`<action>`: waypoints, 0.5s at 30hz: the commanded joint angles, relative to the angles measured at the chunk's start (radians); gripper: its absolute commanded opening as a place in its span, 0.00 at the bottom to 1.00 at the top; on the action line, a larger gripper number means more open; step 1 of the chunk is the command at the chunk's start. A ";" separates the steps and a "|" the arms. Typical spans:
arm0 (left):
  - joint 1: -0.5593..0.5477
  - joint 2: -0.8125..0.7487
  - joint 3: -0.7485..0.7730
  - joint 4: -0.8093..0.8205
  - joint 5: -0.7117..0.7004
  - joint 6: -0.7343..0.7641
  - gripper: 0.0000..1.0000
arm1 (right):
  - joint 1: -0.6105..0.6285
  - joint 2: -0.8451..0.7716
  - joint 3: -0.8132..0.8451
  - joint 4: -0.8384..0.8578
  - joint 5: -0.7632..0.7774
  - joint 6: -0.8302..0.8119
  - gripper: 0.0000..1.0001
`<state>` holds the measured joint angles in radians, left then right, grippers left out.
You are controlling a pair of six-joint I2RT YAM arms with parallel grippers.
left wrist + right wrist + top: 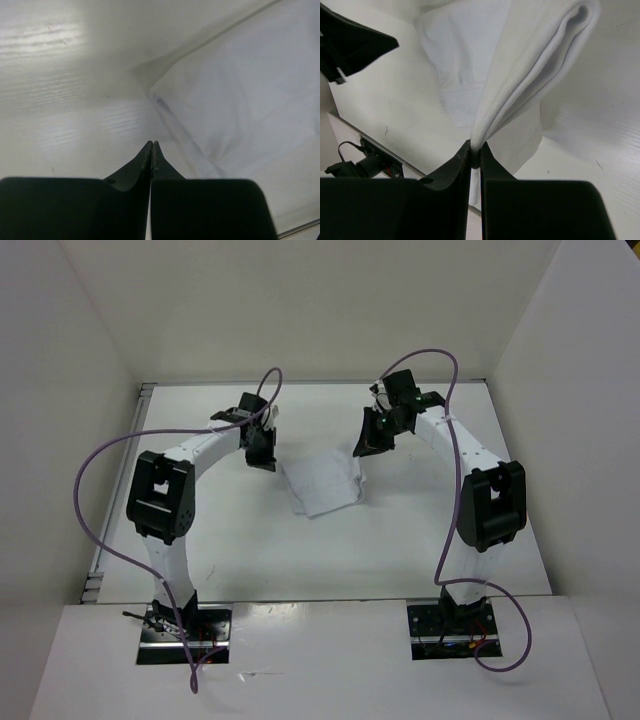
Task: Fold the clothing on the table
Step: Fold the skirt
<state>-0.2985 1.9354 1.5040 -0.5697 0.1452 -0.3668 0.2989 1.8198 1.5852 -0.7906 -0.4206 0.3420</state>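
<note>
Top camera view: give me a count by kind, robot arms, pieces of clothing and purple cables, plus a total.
robot arms: 2 (left arm, right arm)
clothing: 1
purple cables: 2 (one on the left, one on the right)
total: 5

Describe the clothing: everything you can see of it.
The clothing is thin, plain white fabric, faintly creased, lying on the table. Its right edge is lifted and bunched into folds, pinched by the right gripper, jaws shut. The left gripper, shut beside its left edge, holds none of it.
</note>
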 commanded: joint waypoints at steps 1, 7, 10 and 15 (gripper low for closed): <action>-0.001 0.026 -0.039 0.023 -0.026 -0.003 0.00 | 0.008 -0.048 0.053 -0.022 0.006 -0.015 0.00; -0.001 0.068 -0.070 0.077 0.033 -0.024 0.00 | 0.017 -0.057 0.053 -0.022 -0.012 -0.024 0.00; -0.001 0.089 -0.090 0.100 0.074 -0.035 0.00 | 0.042 -0.047 0.053 -0.013 -0.021 -0.024 0.00; -0.001 0.109 -0.099 0.149 0.151 -0.057 0.00 | 0.108 -0.014 0.062 0.007 -0.032 -0.015 0.00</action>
<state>-0.2985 2.0197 1.4162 -0.4755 0.2226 -0.3996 0.3653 1.8202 1.5871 -0.7979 -0.4244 0.3344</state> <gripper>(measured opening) 0.000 0.112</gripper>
